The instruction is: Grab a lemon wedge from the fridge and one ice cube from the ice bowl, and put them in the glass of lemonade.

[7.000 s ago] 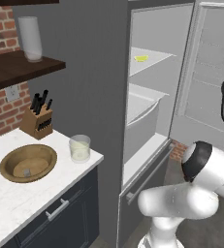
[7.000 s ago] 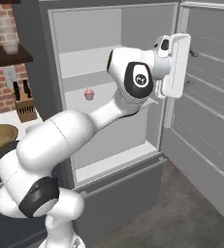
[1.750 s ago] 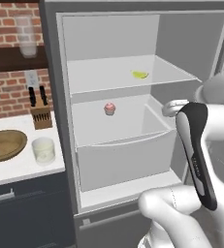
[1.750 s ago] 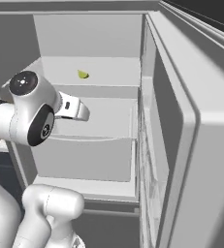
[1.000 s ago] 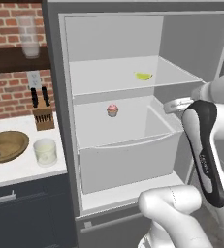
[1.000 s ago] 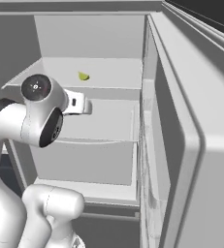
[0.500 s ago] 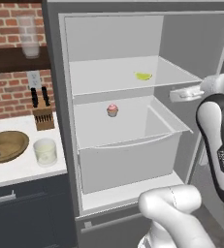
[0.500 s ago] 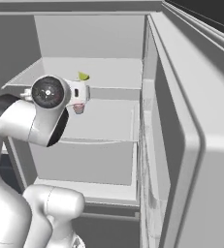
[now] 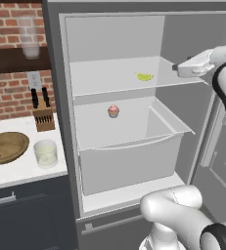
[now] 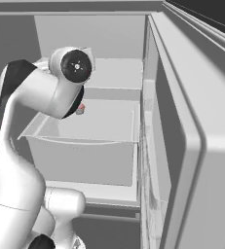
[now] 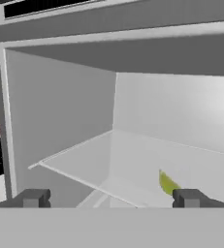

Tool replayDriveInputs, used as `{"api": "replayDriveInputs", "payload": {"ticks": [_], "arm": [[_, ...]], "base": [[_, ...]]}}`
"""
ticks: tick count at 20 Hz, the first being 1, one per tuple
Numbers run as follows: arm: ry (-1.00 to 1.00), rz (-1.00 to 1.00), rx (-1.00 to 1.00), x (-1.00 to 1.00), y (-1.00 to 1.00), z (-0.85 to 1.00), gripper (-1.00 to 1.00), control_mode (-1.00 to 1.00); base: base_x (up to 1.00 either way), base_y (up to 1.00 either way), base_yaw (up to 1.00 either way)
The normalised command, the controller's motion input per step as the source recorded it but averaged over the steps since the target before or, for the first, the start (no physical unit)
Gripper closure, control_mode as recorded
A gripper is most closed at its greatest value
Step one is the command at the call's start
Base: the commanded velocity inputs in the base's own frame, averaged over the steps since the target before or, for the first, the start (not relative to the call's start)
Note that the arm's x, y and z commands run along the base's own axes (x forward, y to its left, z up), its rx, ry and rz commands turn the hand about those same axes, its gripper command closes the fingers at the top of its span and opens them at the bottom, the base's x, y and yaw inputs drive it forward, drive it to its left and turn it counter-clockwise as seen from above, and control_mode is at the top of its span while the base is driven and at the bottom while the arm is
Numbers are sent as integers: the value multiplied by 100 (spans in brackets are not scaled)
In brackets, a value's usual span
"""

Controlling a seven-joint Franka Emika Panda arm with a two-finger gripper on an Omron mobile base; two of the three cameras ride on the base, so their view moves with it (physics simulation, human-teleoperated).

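A: Is any writing readable?
B: None I can read.
A: Where is the wedge [image 9: 145,76]?
B: On the top shelf [image 9: 109,80] of the open fridge [image 9: 56,122], near the gripper [image 11: 111,198]. Its jaws are released and hold nothing.

We see the fridge [image 9: 56,122] door swung wide; above its top shelf [image 9: 109,78] open room surrounds the wedge [image 9: 145,76]. Our end effector [image 11: 111,198], fingers apart, faces it, nothing between.
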Motion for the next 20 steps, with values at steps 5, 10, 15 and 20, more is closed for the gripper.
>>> {"api": "replayDriveInputs", "payload": {"ticks": [5, 10, 15, 20], "arm": [[37, 0, -16, 88, 14, -16, -100, -100], [15, 0, -1, 38, 1, -57, -100, -100], [13, -2, 0, 26, 0, -56, -100, -100], [0, -6, 0, 19, 3, -41, -100, -100]], "base": [[0, 0, 0], [0, 0, 0], [0, 0, 0], [0, 0, 0]]}}
